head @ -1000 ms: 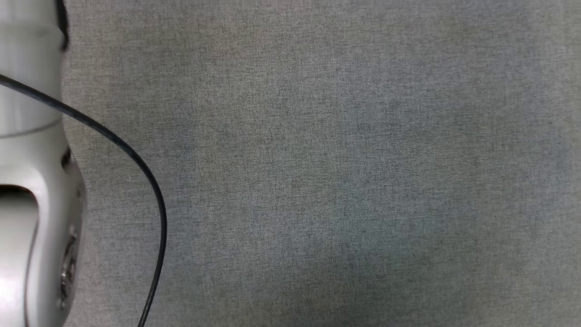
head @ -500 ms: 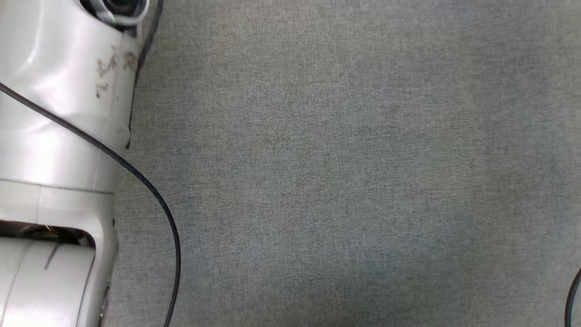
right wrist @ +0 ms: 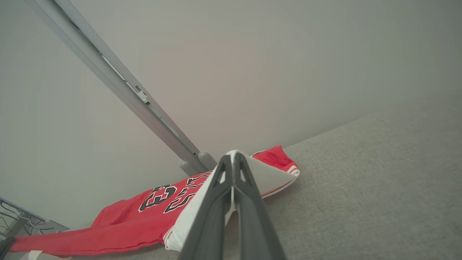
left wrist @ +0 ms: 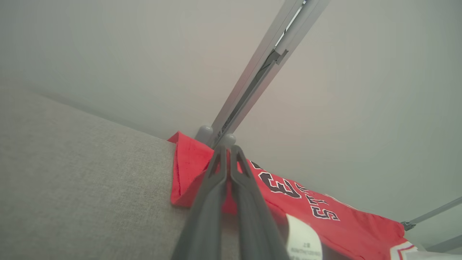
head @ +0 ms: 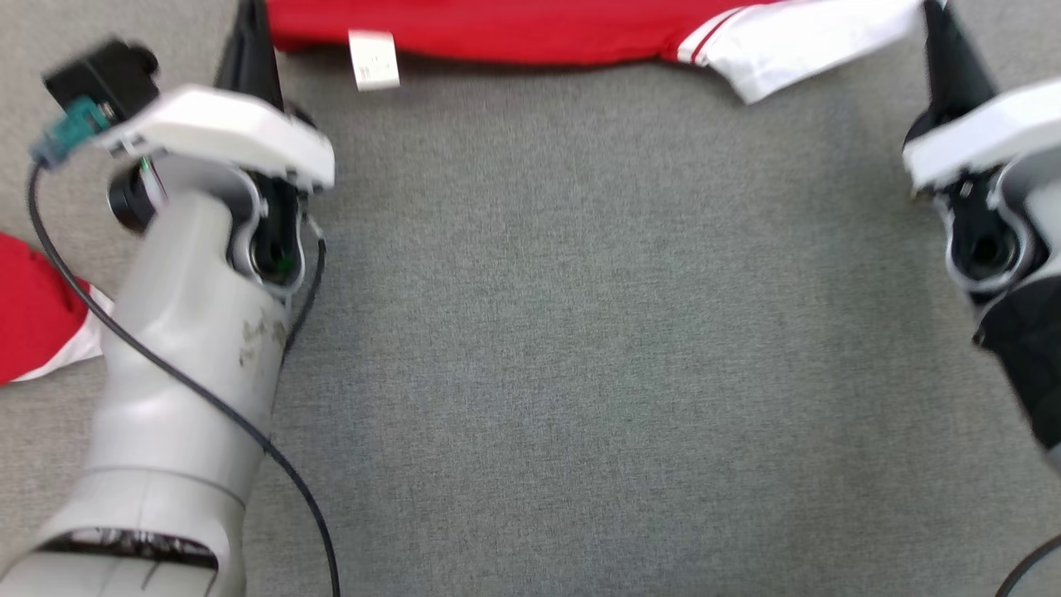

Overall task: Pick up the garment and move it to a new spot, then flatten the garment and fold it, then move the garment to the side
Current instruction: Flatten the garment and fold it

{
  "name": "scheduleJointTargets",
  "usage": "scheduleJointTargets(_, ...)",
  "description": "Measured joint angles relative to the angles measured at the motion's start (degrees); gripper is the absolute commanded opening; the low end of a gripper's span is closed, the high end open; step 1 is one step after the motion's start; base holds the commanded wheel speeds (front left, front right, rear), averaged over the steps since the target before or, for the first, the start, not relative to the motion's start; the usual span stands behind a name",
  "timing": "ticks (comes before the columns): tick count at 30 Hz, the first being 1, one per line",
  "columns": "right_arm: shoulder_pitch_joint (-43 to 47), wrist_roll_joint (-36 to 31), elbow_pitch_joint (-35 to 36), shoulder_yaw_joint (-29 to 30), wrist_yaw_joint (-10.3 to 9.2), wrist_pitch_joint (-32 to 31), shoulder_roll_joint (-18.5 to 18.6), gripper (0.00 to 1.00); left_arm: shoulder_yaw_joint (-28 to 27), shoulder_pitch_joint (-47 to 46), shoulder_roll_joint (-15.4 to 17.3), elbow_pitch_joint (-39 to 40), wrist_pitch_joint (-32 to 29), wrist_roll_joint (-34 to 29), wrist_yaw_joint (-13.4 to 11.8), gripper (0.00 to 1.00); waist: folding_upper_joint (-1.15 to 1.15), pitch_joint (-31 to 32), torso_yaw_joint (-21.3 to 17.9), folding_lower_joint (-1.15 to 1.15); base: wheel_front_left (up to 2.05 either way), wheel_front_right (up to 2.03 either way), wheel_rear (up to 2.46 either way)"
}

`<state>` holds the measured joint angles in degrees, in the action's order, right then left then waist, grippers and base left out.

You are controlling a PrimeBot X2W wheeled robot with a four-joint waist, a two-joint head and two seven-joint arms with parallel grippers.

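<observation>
Grey woven surface (head: 580,332) across the whole head view, with a plain pale wall (left wrist: 108,54) behind it in both wrist views. Red garment (head: 514,29) stretched along the top edge of the head view, lying at the surface's far side. White sleeve (head: 796,46) at the upper right, white tag (head: 373,60) at the lower hem, upper left. Black-and-white lettering (left wrist: 288,187) on the red cloth, seen in both wrist views.

Left gripper (left wrist: 227,150) at the upper left of the head view: fingers pressed together, closed on the garment's red edge at mid-frame of the left wrist view. Right gripper (right wrist: 232,155) at the upper right of the head view: fingers likewise together, pinching a fold of the white sleeve.

Grey metal rail (left wrist: 260,72) rising at a slant beyond each set of fingertips. Black cable (head: 191,390) draped over the pale left forearm (head: 174,398). Further red cloth (head: 29,319) with a white border at the left edge of the head view, behind that forearm; link to the main garment not determinable.
</observation>
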<state>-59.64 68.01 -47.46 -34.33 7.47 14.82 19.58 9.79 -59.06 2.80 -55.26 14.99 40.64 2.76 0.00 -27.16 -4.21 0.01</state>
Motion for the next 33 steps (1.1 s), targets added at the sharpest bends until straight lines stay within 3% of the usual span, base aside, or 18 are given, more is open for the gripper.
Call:
scheduleJointTargets(12, 13.05, 10.18, -2.49, -3.75, 0.0, -1.41, -0.82, 0.0, -1.12, 13.41, -0.15, -4.28, -0.01, -2.89, 0.77, 0.0, 0.0, 10.91, -0.29, 0.0, 0.0, 0.0, 0.0)
scheduleJointTargets(18, 18.28, 15.27, -2.34, -3.92, 0.01, -5.0, -0.66, 0.0, 0.85, 18.14, 0.18, -5.24, -0.01, -8.2, 1.72, 0.0, 0.0, 15.18, -0.49, 0.0, 0.0, 0.0, 0.0)
scheduleJointTargets(33, 31.88, 26.42, 6.45, 0.35, 0.01, -16.23, 5.84, 0.0, 7.46, 24.74, -0.04, -9.49, 0.0, -14.41, 3.76, 0.0, 0.0, 21.07, 2.36, 0.0, 0.0, 0.0, 0.0)
